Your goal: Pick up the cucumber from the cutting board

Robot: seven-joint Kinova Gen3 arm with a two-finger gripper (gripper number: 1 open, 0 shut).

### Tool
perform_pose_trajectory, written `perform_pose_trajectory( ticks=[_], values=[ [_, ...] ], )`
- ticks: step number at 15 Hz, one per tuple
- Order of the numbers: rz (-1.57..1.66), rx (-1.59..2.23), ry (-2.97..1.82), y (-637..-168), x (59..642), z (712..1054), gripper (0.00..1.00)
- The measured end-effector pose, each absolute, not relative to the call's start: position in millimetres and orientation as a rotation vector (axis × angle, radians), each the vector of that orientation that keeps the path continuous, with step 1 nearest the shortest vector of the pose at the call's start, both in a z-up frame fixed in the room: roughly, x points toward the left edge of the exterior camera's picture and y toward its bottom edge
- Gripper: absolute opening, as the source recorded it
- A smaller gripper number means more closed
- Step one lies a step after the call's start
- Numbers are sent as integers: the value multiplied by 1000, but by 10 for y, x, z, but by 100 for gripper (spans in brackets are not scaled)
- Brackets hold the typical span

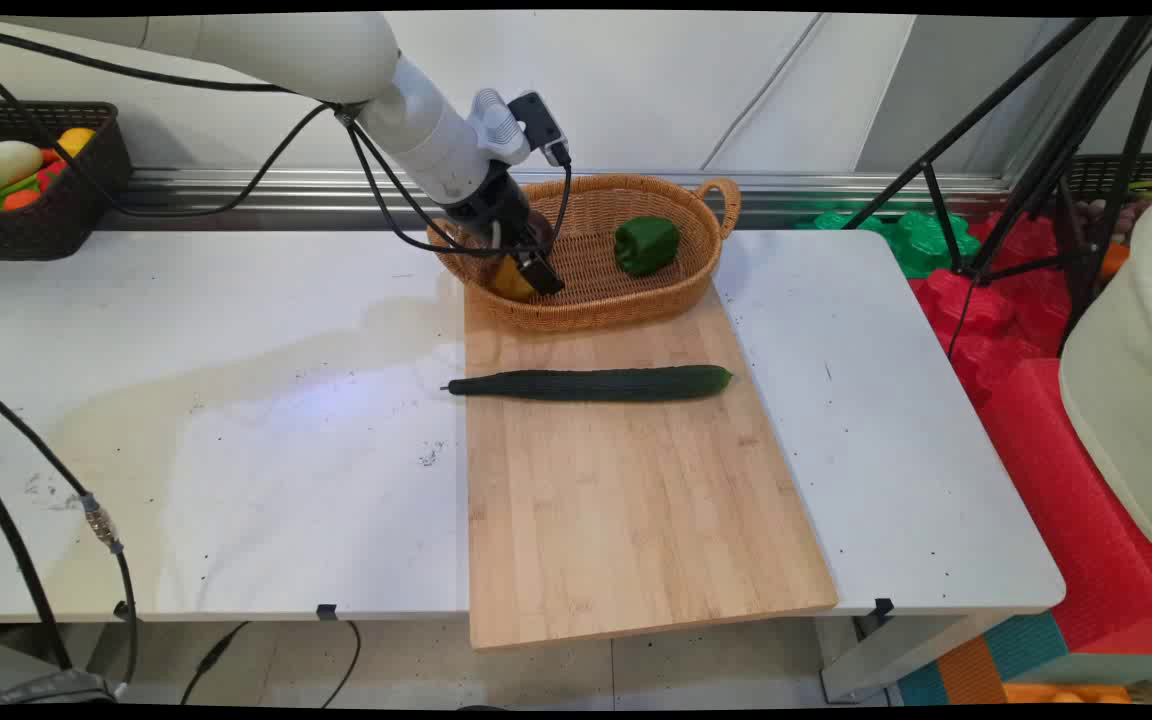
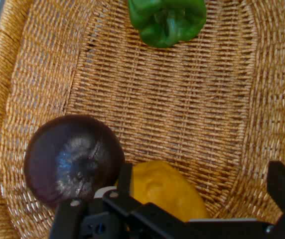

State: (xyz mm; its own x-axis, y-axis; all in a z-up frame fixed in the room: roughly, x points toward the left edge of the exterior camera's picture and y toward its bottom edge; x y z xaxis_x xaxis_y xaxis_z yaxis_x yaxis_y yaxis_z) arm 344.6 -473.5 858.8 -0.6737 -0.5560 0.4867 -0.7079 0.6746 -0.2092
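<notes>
1. wooden board [image 1: 626, 500] overhangs the white tabletop [image 1: 236, 450] nearest the camera; a cucumber [image 1: 591, 383] lies across it, a wicker basket [image 1: 681, 290] sits at its far end, red mats [image 1: 1046, 420] cover the floor at right.
2. hand view: pincer [image 2: 202, 196] spread around a yellow fruit [image 2: 165, 191], beside a dark purple onion [image 2: 72, 159]; green pepper [image 2: 167, 20] lies apart.

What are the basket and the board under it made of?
Basket: woven wicker or rattan by its look, tan and matte, weave rows plain in the hand view. Board: light wood, maybe bamboo, with straight parallel strips and a smooth finish.
</notes>
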Motion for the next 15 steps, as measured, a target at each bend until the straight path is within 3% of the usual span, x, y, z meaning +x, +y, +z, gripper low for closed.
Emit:
perform_pose_trajectory(
  ticks=[7, 15],
  values=[
    [585, 878, -2493, -4493, 3387, 8917, 100],
    [486, 665, -2547, -4012, 3270, 9044, 100]
  ],
)
